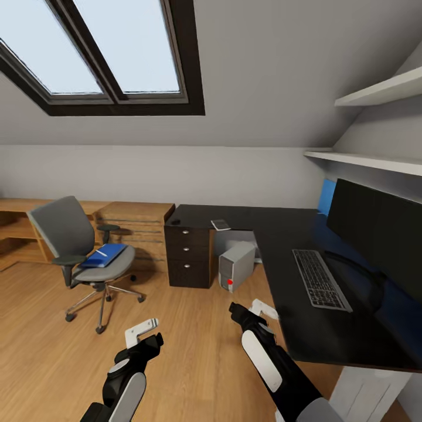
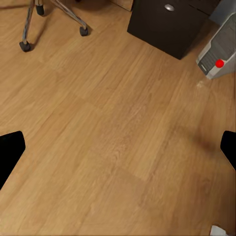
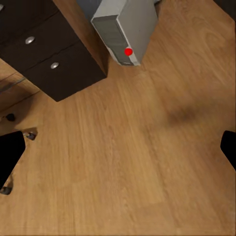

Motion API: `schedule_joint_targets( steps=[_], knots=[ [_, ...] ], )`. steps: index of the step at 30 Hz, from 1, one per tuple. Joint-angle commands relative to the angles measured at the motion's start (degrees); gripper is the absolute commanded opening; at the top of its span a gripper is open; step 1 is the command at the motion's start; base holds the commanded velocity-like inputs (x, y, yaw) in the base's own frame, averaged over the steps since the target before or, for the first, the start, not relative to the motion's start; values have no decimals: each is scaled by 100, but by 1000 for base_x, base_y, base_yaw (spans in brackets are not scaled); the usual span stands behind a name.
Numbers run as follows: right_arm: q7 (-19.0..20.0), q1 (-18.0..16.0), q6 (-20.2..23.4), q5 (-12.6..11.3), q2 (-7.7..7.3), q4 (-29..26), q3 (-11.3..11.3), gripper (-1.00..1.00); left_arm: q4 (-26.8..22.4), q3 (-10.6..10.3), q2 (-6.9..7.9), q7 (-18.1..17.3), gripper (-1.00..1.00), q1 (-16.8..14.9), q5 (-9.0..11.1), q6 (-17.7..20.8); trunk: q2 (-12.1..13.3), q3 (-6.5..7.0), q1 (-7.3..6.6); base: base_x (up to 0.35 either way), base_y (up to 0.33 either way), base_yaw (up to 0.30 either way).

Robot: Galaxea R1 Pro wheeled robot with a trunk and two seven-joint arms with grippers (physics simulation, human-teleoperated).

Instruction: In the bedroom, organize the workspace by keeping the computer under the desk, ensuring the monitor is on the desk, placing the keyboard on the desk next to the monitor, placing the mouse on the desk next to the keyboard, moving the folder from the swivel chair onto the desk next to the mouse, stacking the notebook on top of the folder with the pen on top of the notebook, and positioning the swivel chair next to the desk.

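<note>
Folder [image 1: 104,256] lies on the swivel chair [image 1: 79,246]; both end effectors, left [image 1: 143,335] and right [image 1: 253,310], hang wide, empty.

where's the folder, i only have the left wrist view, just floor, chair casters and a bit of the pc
Observer: The blue folder lies on the seat of the swivel chair, with the white pen on top of it.
Operator: keyboard on the desk yet
Observer: Yes, the keyboard lies on the desk in front of the monitor.
Operator: are both hands free
Observer: The left gripper and the right gripper are both open and empty, above the floor.
</note>
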Motion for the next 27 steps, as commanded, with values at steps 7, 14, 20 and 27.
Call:
schedule_joint_targets(
  steps=[7,14,20,27],
  knots=[
    [-28,-11,25,-31,-57,3,9,100,-15,-11,30,38,100,-5,45,9,-3,-7,4,312,115,0],
    [-29,-13,25,-30,-88,21,15,100,-40,-14,70,35,100,-5,52,9,-3,-7,4,317,125,0],
    [-30,-13,12,-30,-90,22,14,100,-43,-14,74,34,100,-5,56,13,-3,-7,4,317,126,0],
    [-28,-13,8,-25,-88,26,12,100,-43,-14,74,34,100,-5,56,14,-3,-7,4,317,126,0]
  ],
)
